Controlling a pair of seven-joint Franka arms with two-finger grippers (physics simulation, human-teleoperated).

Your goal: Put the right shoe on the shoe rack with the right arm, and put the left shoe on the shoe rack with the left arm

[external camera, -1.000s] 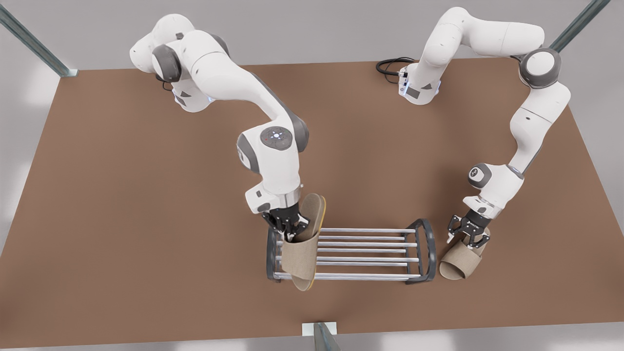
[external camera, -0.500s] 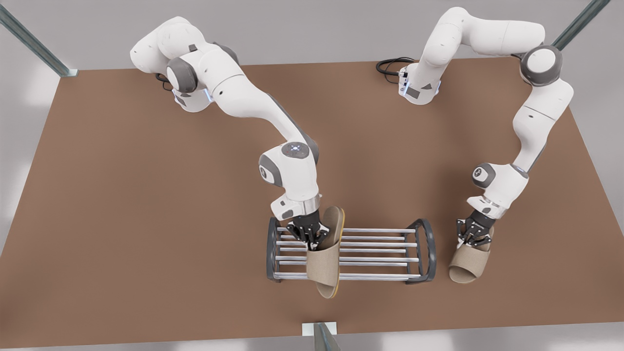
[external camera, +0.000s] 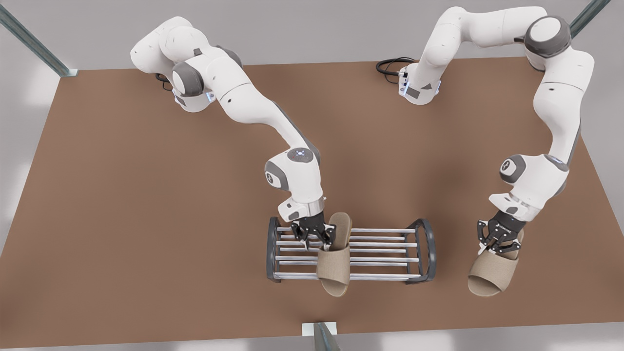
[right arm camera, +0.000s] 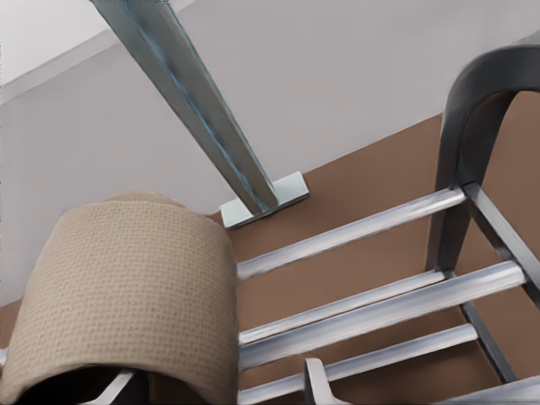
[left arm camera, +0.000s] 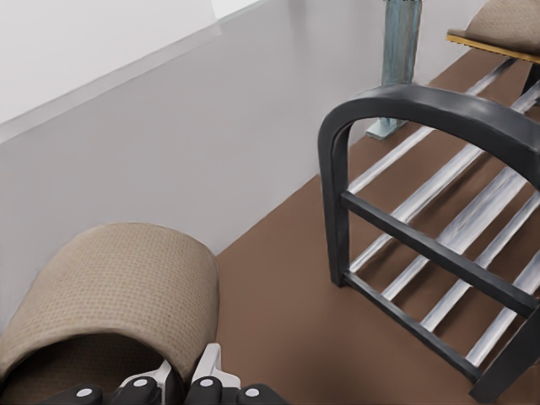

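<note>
Because the strap keeps its arched shape, take hold at its side edge. See the right jaws open around the edge of one beige woven open-toe slipper [external camera: 334, 265] resting on the silver-barred, dark-framed shoe rack [external camera: 424, 253]. Find the left jaws gripping its twin [external camera: 490, 275] at the strap's side edge, just beside the rack's end on the front view's right.

You get bright, even, diffuse light across the brown desk [external camera: 122, 219], with no glare on it. Shadows are soft: a faint dark patch lies beneath each arm and under the shoe rack [external camera: 424, 248]. Pale blotches of light sit on the grey floor along the front view's left edge and bottom edge. The silver bars of the rack carry mild highlights. In both wrist views the near slipper strap [left arm camera: 110, 287] [right arm camera: 126, 287] and the rack's bars look slightly soft and smeared, while the front view stays crisp throughout.
</note>
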